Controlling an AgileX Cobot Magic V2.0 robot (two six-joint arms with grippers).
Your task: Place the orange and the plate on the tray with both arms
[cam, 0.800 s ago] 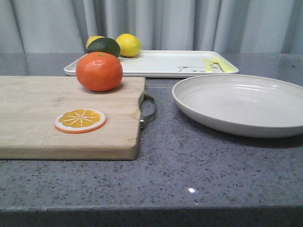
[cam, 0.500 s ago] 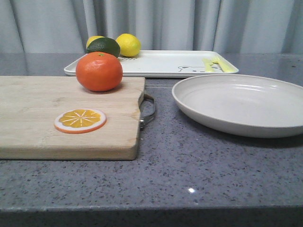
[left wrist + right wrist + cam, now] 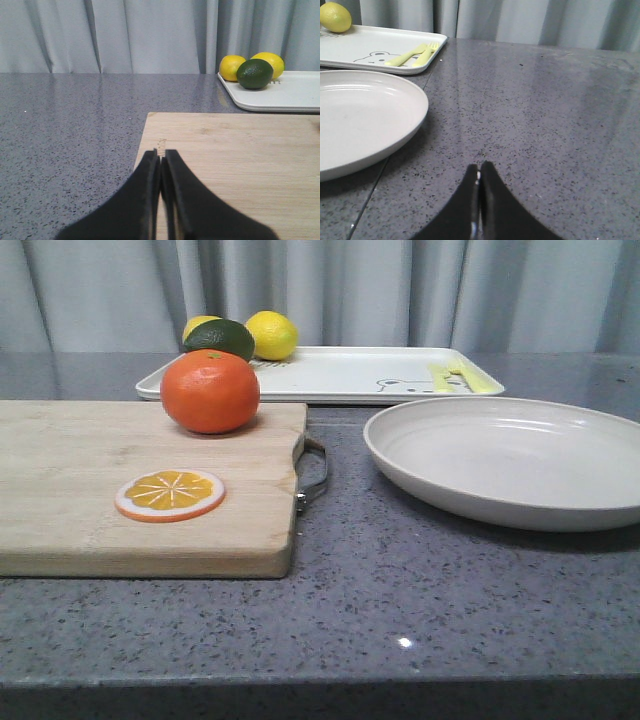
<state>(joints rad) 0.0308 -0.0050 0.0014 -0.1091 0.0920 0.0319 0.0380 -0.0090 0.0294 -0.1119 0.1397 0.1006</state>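
From the front view we see the glossy round bright-orange orange (image 3: 210, 391) resting at the far edge of the pale wooden cutting board (image 3: 90, 490), with a flat orange slice (image 3: 169, 494) nearer us on the same board. The wide shallow off-white plate (image 3: 510, 460) sits on the speckled grey countertop (image 3: 400, 610) to the right, and the flat rectangular white tray (image 3: 340, 375) lies behind both, carrying two yellow lemons (image 3: 271, 335) and a dark green lime (image 3: 220, 338) at its left end. Neither arm shows here.

In the left wrist view, our left gripper (image 3: 161, 165) hangs over the board's near corner with its fingers pressed together, holding nothing; the orange itself is out of sight.

In the right wrist view, our right gripper (image 3: 479, 175) is likewise closed and empty, over bare counter just beside the plate's rim.

We judge the risks to be these: the round orange could roll off the board if nudged, and the plate's low rim could slip from a pinch or bump the pale yellow fork (image 3: 412, 54) on landing.
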